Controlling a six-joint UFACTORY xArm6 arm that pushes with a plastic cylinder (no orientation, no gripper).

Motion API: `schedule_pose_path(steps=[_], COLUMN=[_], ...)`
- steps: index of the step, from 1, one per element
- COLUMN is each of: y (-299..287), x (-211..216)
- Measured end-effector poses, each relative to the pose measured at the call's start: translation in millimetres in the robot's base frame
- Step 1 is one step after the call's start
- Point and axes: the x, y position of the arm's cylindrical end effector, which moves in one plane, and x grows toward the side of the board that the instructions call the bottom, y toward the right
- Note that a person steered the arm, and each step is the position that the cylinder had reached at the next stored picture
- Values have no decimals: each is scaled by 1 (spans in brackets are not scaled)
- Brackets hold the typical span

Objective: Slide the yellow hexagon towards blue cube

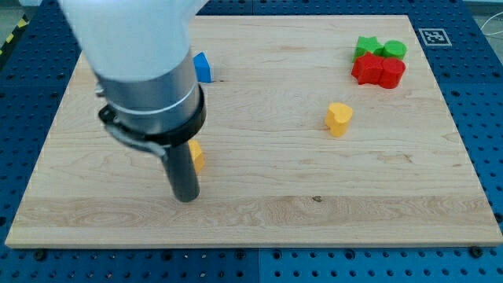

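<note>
My tip (186, 198) rests on the board at the view's lower left. The yellow hexagon (196, 156) is mostly hidden behind the rod; only its right edge shows, just up and right of the tip. I cannot tell whether the rod touches it. The blue cube (203, 67) sits above it near the view's top, partly hidden by the arm's body.
A yellow heart-shaped block (339, 119) lies right of centre. At the top right, two green blocks (380, 49) sit against two red blocks (378, 71). The wooden board (314, 196) ends at a blue perforated table. A marker tag (434, 36) is at the top right corner.
</note>
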Motion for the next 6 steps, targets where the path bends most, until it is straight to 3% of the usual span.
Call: schedule_pose_path(steps=[4, 6], y=[2, 32], x=[-132, -146])
